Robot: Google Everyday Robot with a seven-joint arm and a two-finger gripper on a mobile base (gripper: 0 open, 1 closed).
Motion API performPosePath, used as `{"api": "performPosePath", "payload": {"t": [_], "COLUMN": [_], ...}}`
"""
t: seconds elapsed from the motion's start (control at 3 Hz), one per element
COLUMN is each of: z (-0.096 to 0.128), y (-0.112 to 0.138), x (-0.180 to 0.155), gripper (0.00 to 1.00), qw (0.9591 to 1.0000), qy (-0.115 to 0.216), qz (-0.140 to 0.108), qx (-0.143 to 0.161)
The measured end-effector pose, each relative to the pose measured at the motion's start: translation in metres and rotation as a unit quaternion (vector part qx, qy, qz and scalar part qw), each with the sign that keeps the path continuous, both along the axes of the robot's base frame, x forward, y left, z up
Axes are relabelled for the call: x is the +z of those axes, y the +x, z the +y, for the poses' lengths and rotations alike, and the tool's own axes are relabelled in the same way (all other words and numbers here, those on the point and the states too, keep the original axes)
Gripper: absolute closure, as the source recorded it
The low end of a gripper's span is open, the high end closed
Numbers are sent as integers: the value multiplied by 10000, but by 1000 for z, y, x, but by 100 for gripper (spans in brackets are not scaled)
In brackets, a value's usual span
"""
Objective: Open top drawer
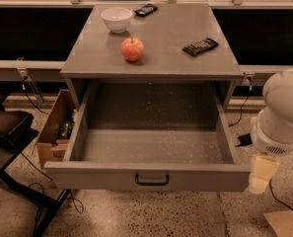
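Gripper (262, 174): pale, pointing down under the white arm (283, 113), just beside the right end of the drawer front; whether the jaws are spread or pressed together cannot be told, nothing seen held, contact with the front unclear. Top drawer (151, 147): grey, standing wide open below the worktop (161, 63), inside speckled and bare, black bar handle (152, 179) at the centre of its front. On the worktop: apple (132, 49) near the middle, white bowl (117, 19) behind it, dark flat bar (200, 46) to the right, second dark item (146, 9) at the back edge. Cardboard box (51, 132): on the floor, left of the drawer.
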State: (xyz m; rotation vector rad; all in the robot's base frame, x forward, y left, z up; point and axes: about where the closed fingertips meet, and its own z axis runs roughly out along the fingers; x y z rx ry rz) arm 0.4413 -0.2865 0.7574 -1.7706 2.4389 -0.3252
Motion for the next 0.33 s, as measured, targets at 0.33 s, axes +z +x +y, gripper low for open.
{"api": "performPosePath", "payload": {"t": [0.33], "z": [-13], "y": [23], "x": [29], "gripper": [0], "qw": [9993], "qy": [248], "qz": [283], "qx": [17]}}
